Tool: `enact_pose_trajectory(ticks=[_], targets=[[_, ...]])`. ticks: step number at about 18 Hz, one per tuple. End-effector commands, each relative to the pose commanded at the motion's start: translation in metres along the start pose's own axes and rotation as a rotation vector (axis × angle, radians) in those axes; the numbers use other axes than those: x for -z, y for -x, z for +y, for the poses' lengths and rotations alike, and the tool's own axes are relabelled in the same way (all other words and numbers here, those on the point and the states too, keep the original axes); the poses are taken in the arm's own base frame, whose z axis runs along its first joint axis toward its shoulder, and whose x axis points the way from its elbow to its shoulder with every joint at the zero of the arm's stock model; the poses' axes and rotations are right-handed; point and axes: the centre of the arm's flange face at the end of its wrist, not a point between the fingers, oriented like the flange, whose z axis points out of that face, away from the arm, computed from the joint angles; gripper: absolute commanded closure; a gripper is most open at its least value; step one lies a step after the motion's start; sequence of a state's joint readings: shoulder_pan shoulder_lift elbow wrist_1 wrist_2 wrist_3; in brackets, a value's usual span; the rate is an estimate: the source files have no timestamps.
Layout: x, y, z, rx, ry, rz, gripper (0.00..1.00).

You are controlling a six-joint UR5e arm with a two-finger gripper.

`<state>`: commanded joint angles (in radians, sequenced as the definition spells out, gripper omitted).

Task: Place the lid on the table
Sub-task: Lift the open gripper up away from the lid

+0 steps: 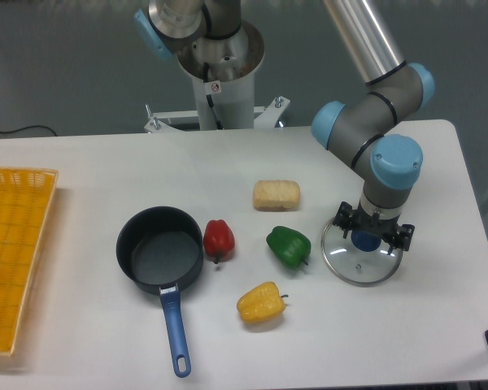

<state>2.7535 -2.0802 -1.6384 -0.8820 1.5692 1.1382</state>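
The round clear glass lid with a thin metal rim lies at or just above the white table at the right, near the green pepper. Its blue knob sits between the fingers of my gripper, which points straight down over the lid's centre. The jaws stand wide open around the knob and do not press on it. The dark saucepan with a blue handle stands uncovered at the centre left.
A red pepper, a green pepper and a yellow pepper lie between pan and lid. A beige sponge-like block lies behind them. A yellow grid tray sits at the left edge.
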Motion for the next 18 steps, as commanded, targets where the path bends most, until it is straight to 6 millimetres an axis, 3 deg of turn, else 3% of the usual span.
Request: enact_pose_trajectory(ticks=[5, 11, 14, 18], targets=[[0.035, -0.003, -0.002, -0.097, -0.02, -0.047, 0.0], [0.06, -0.014, -0.001, -0.145, -0.01, -0.051, 0.0], [0.067, -0.02, 0.001, -0.3, 0.007, -0.003, 0.0], [0.069, -0.022, 0.002, -0.341, 0.012, 0.009, 0.0]])
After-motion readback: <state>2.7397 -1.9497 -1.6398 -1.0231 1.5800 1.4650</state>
